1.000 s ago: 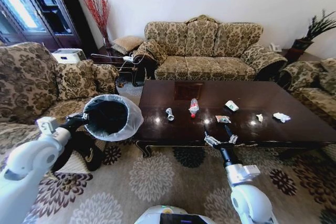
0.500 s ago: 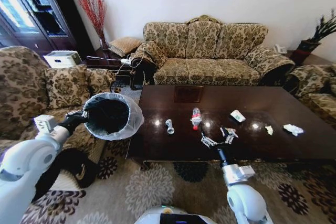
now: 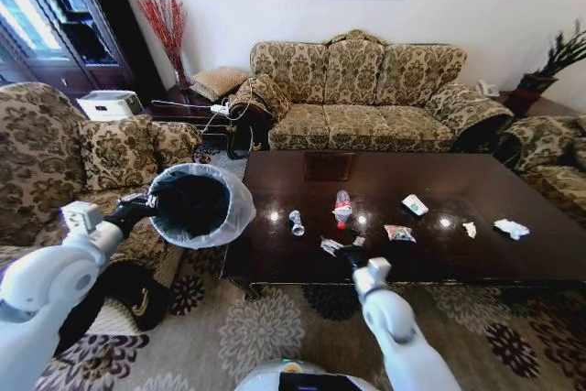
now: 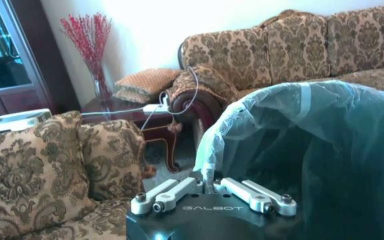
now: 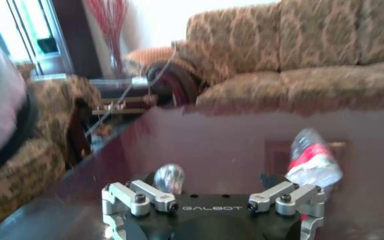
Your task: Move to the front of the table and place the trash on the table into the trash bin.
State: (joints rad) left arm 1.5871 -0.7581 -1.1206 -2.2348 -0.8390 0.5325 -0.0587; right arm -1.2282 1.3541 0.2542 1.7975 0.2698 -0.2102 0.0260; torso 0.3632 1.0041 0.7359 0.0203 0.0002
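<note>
The dark glossy table carries the trash: a silvery can, a red-labelled clear bottle, a colourful wrapper, a white paper cup, a yellowish scrap and a crumpled tissue. My right gripper hovers open over the table's front edge. In its wrist view the can and the bottle lie just beyond the right gripper, one to each side. My left gripper is shut on the rim of the bag-lined trash bin, held off the table's left end; the wrist view shows the pinch.
A patterned sofa stands behind the table and an armchair at the left under my left arm. Another chair sits at the far right. A floral rug lies in front of the table.
My right arm has swung left along the table's front edge, from by the wrapper to between the can and bottle. The left arm still holds the bin in place.
</note>
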